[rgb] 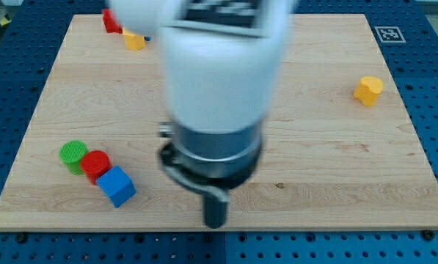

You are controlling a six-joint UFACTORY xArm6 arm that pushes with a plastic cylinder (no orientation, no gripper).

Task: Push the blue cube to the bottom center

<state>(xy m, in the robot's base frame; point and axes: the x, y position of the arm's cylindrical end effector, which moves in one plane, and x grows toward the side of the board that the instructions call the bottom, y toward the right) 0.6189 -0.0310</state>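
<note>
Green cylinder (pixel 73 153): I see it at the lower left of the frame, the leftmost thing on the table (pixel 336 154), standing upright.
Red cylinder (pixel 95 164): it sits just to the lower right of the green one, touching it as far as I can tell.
Blue cube (pixel 117 186): the block I am meant to push lies at the lower left, against the red cylinder's lower right side, turned so a corner points toward the view's bottom; the three form a short diagonal chain.
Red block (pixel 111 20): at the upper left near the table's top edge, partly cut off by the arm's blurred body; I cannot make out its shape.
Yellow block, left (pixel 133 39): just to the lower right of that red block, close to it; its shape is unclear.
Arm (pixel 217 81): its white and grey body fills the middle of the frame, blurred.
My tip (pixel 216 224): at the bottom centre of the frame, near the table's lower edge, well to the right of the blue cube and not touching any block.
Claw: this rig carries none, only the rod, so there is no open or closed state for me to report.
Yellow block, right (pixel 368 89): alone at the right of the frame, well apart from everything else; it looks heart-shaped.
</note>
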